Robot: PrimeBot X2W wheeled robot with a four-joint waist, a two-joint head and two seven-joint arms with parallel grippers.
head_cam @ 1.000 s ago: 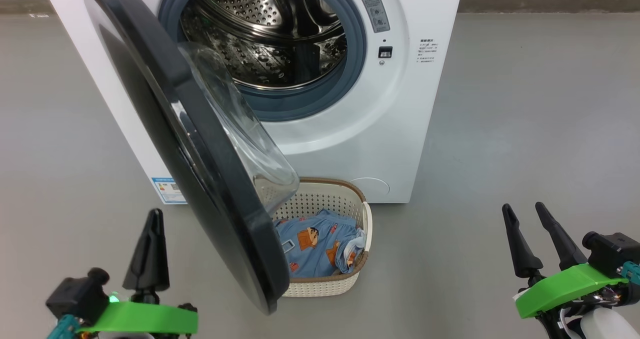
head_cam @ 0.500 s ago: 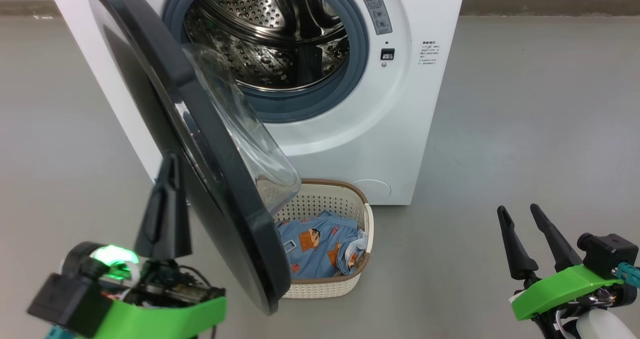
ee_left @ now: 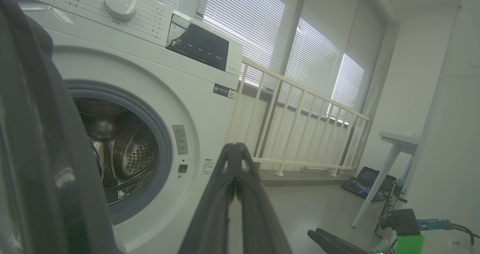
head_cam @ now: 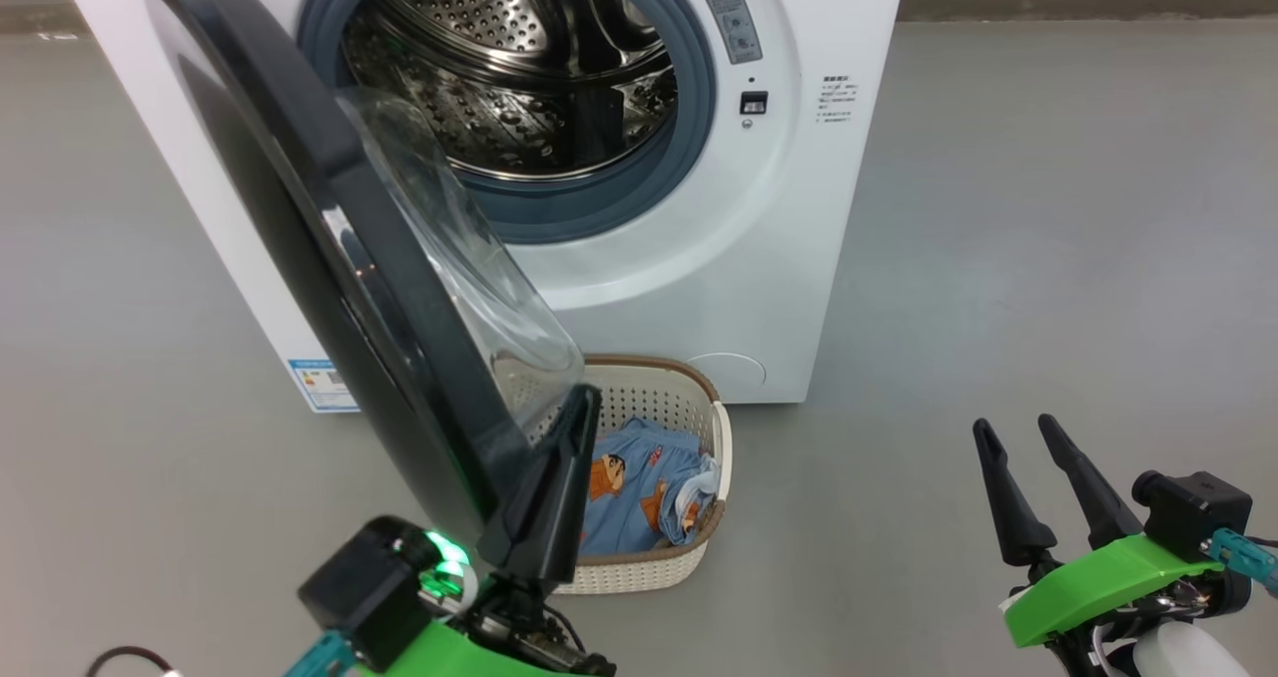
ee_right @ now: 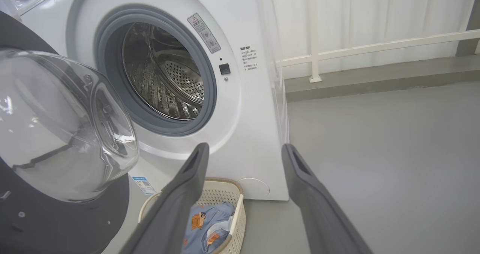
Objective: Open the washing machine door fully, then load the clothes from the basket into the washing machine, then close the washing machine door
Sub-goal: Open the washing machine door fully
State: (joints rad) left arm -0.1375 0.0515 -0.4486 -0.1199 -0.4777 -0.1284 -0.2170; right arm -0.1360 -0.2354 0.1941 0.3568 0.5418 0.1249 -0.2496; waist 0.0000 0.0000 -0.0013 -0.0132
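The washing machine door (head_cam: 290,188) stands partly open, swung out from the washing machine (head_cam: 759,258) over the basket (head_cam: 649,397). The basket sits on the floor just in front of the machine and holds the clothes (head_cam: 639,487). The left pincer (head_cam: 584,402), clenched empty, is by the door's lower edge. The right pincer (head_cam: 1015,427), released, hovers in front and to the right of the machine.

A: What crowded the left gripper (head_cam: 587,397)?
B: The washing machine door (head_cam: 369,288), swung partway out, stood close on its left and overhung the basket (head_cam: 649,397) just beyond its tips.
A: And the right gripper (head_cam: 1015,425)?
B: Bare floor (head_cam: 1048,208) lay ahead of it; up to its left the drum mouth (head_cam: 519,68) gaped clear.
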